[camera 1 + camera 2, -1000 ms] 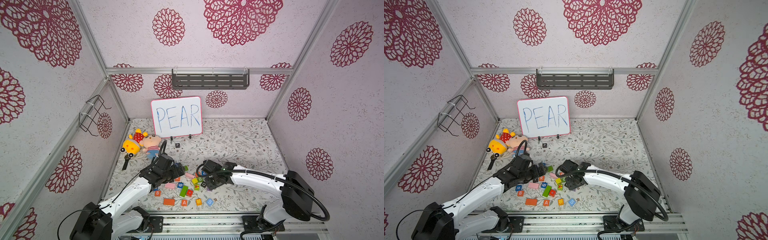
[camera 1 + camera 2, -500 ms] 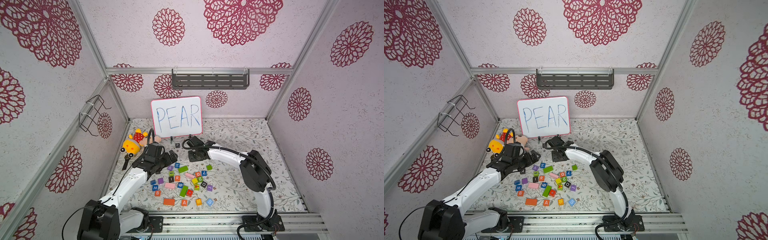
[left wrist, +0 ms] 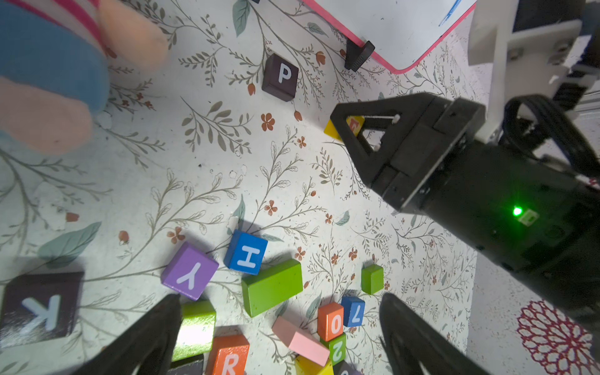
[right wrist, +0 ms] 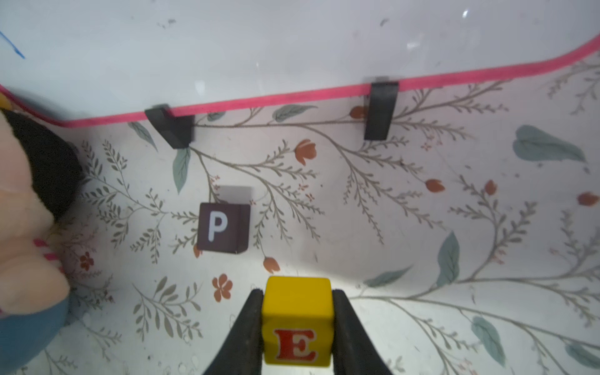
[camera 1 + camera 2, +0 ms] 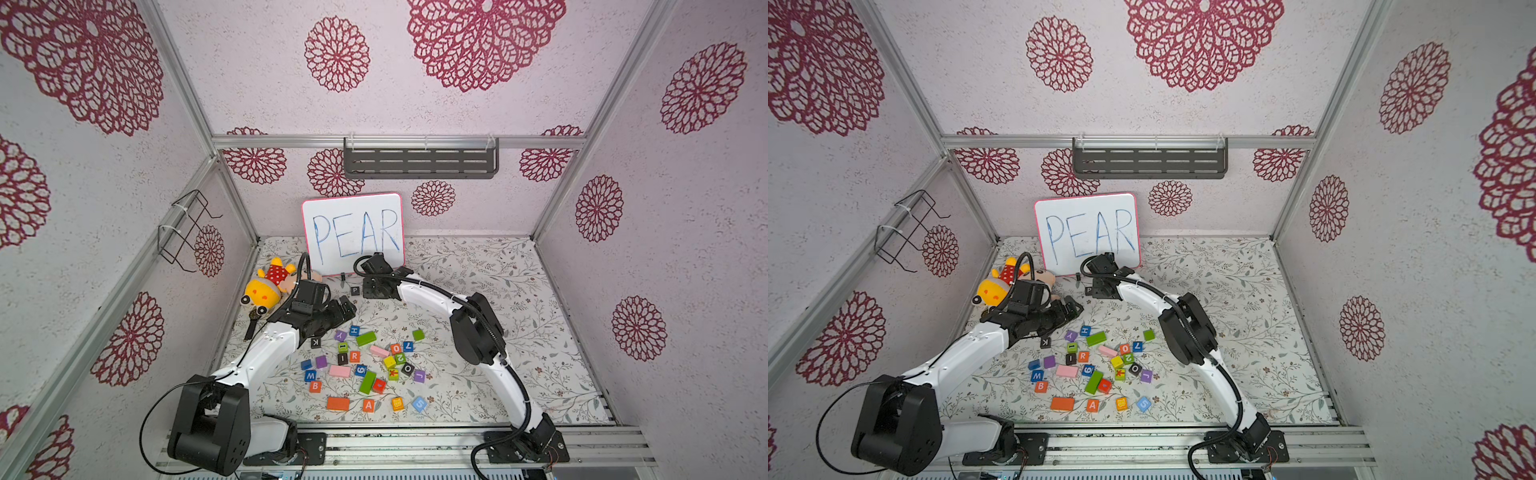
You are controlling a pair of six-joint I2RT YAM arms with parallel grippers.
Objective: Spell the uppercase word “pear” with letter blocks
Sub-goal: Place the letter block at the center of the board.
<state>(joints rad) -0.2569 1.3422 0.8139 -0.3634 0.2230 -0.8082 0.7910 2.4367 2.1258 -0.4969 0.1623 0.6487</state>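
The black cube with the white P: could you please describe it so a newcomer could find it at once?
Start at the pink-edged whiteboard reading PEAR at the back of the floral-patterned table. Just before its lower edge stands a small black cube with a white P. The other dark lettered cubes lie in the colourful heap nearer the robot, while this one stands apart.

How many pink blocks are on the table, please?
2: one pink block beside the orange 0 cube, another near the R cube; more may be hidden.
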